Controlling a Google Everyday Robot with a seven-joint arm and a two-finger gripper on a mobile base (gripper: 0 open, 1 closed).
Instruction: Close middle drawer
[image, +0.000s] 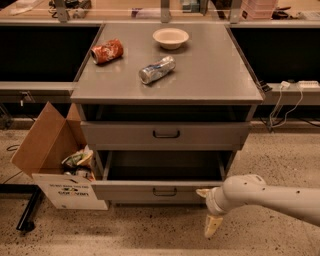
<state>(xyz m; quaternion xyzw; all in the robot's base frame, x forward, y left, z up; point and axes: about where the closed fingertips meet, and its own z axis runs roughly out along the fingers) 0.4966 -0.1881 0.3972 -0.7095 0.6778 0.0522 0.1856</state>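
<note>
Middle drawer (160, 191): sticks well out, box open to you.
Gripper (208, 209): your fingers spread wide, holding nothing, right at the drawer front's right end.

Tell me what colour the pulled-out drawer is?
The drawer is grey, with a small dark handle; the camera view shows it. The gripper is by its right front corner.

Cream claw (208, 210) beside the grey middle drawer (130, 191).
</note>
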